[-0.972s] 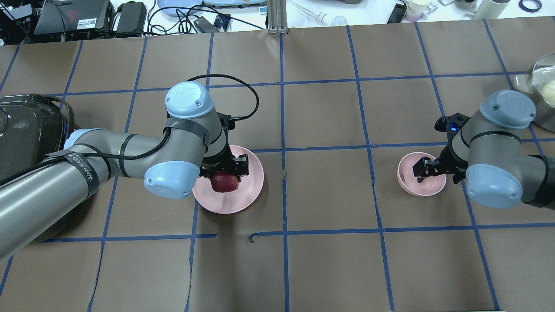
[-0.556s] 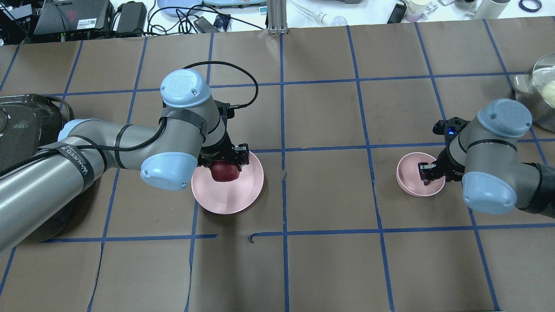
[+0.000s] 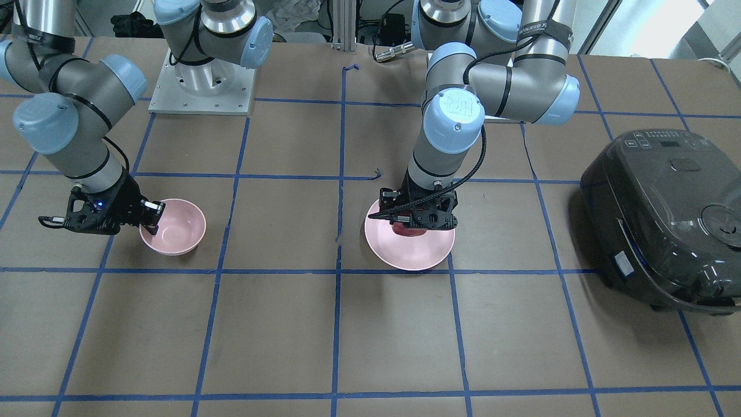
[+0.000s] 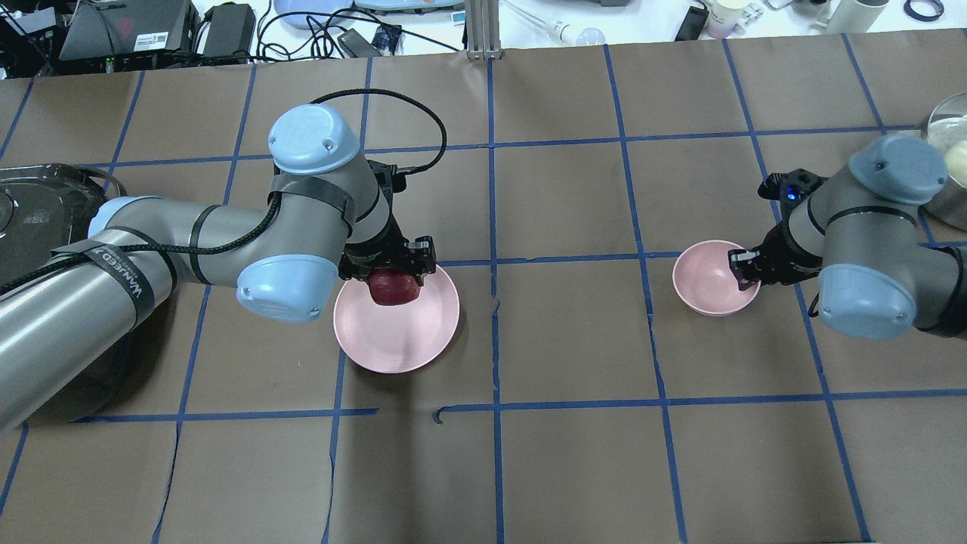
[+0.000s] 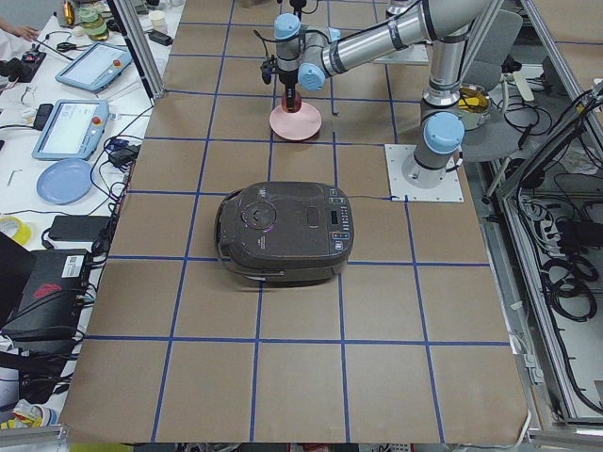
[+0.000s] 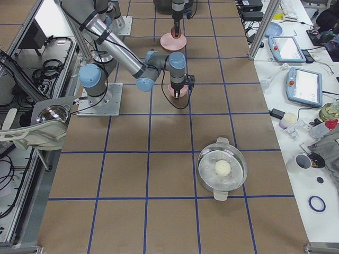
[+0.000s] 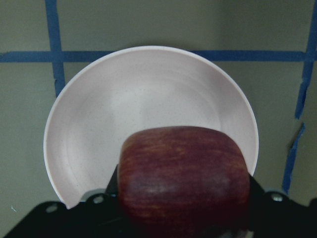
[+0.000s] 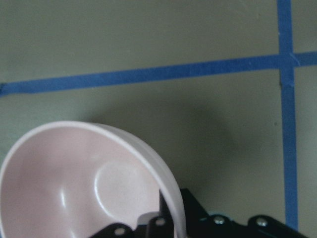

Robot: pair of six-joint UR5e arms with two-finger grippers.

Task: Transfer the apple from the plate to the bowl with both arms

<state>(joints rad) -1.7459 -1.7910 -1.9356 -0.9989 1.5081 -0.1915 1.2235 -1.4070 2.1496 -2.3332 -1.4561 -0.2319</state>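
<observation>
Blue tape (image 4: 492, 227) grids the brown counter (image 4: 574, 468). Closest to the robot lies the plate (image 4: 393, 344). Over its far half the apple (image 4: 393, 292) is clamped in the left end effector (image 4: 393, 278), which is closed tight against the fruit's sides. Slightly farther off and well to the right, the right end effector (image 4: 744, 273) pinches the bowl (image 4: 706, 281) by its rim, closed across the wall. Beyond that stands a metal pot (image 4: 948, 162) at the counter's edge.

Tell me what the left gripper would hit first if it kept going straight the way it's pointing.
Most likely the plate. The left gripper points down above it, shut on the apple, which would touch first. The gap is hard to judge.
</observation>
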